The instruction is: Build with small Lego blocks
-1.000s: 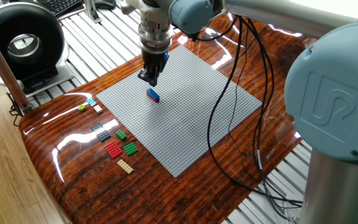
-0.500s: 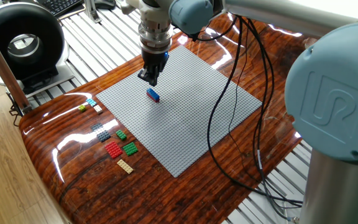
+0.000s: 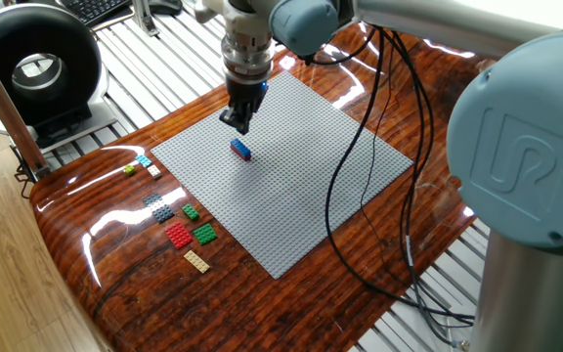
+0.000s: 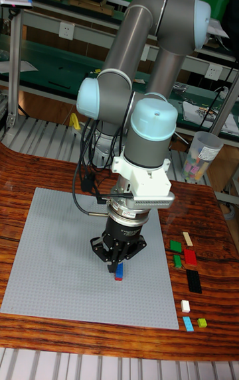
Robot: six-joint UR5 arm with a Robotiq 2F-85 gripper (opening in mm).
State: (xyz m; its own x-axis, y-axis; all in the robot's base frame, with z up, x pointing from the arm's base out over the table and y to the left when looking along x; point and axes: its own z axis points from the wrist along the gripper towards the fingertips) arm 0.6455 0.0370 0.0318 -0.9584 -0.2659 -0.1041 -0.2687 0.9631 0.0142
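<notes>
A blue brick (image 3: 239,148) on top of a red brick is stuck on the grey baseplate (image 3: 301,196). My gripper (image 3: 238,124) hangs just above and behind it, not touching; its fingertips look pressed together with nothing between them. In the tall fixed view the gripper (image 4: 115,266) stands right over the blue brick (image 4: 119,278) on the baseplate (image 4: 53,267). Several loose small Lego blocks lie on the wood left of the plate: cyan (image 3: 143,159), red (image 3: 178,235), green (image 3: 204,233), tan (image 3: 196,261).
A black round device (image 3: 35,68) stands at the back left, off the wooden table. Black cables (image 3: 345,186) hang from the arm across the plate's right half. A plastic cup (image 4: 196,155) of bricks stands behind the table in the tall fixed view.
The gripper has barely moved. The bricks have not moved.
</notes>
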